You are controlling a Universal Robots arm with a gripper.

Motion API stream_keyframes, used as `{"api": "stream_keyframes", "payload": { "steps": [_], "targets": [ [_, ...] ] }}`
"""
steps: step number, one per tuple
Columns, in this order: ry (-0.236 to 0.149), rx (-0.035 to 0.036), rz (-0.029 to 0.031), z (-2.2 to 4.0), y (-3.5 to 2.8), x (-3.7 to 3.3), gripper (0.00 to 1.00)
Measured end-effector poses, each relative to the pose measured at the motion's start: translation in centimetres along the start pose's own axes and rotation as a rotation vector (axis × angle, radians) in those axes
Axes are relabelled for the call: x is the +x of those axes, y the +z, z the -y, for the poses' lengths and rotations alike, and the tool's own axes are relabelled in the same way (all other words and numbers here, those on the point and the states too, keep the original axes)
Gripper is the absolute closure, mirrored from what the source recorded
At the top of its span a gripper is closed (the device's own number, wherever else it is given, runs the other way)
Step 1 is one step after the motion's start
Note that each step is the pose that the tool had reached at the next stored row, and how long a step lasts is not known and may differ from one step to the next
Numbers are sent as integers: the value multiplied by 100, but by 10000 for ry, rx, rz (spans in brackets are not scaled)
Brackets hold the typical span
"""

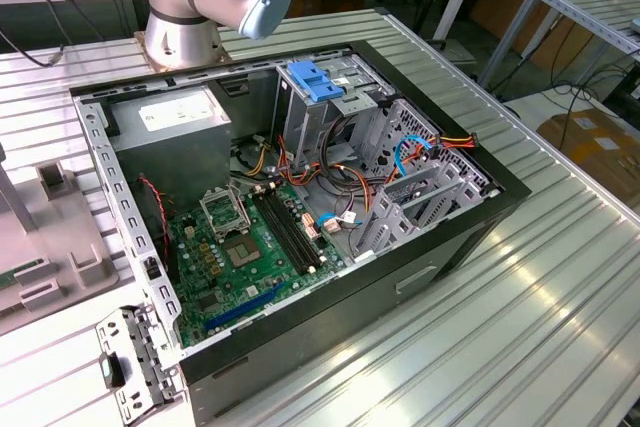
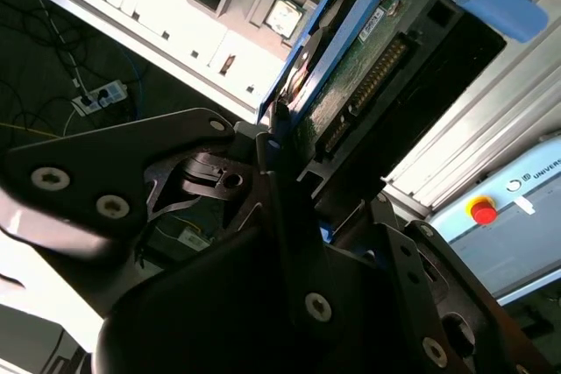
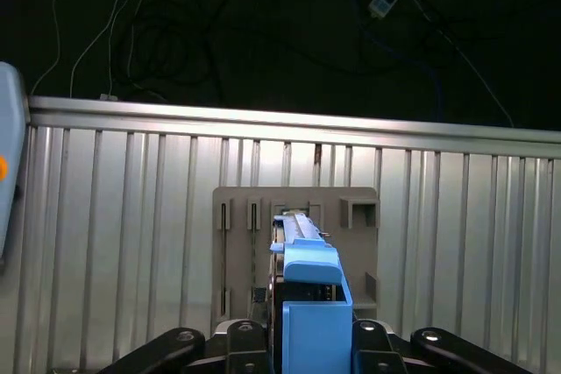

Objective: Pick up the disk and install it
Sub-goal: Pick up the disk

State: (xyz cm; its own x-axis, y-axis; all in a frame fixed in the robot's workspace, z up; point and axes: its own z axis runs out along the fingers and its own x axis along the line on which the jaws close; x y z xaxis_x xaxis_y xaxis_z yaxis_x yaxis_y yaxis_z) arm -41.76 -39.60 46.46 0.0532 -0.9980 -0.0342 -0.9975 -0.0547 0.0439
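Observation:
In both wrist views my gripper point(image 2: 326, 174) point(image 3: 311, 343) is shut on the disk point(image 2: 386, 67), a black drive with a green circuit board showing, framed by bright blue rails. Its blue tab point(image 3: 311, 291) points away from the wrist. Black fingers point(image 2: 279, 142) press on both of its flat sides. In the first wrist view the disk sits in line with a grey slotted holder point(image 3: 237, 251) on the ribbed metal table point(image 3: 114, 216). The open computer case point(image 1: 300, 197) lies on its side in the exterior view, motherboard up, with a drive cage point(image 1: 330, 97) at its far end.
A pale-blue ribbed clip point(image 1: 315, 82) tops the drive cage, and a grey box with a white label point(image 1: 175, 132) fills the case's far corner. The grey holder point(image 1: 60, 222) is at the exterior view's left. A pendant with a red button point(image 2: 482, 210) lies on the table. The arm's base point(image 1: 185, 7) stands behind the case.

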Motion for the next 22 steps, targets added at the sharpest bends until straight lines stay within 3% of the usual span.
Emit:
{"api": "stream_keyframes", "payload": {
  "steps": [22],
  "targets": [
    [0,0,1,-10,-6,187,63]
  ]
}}
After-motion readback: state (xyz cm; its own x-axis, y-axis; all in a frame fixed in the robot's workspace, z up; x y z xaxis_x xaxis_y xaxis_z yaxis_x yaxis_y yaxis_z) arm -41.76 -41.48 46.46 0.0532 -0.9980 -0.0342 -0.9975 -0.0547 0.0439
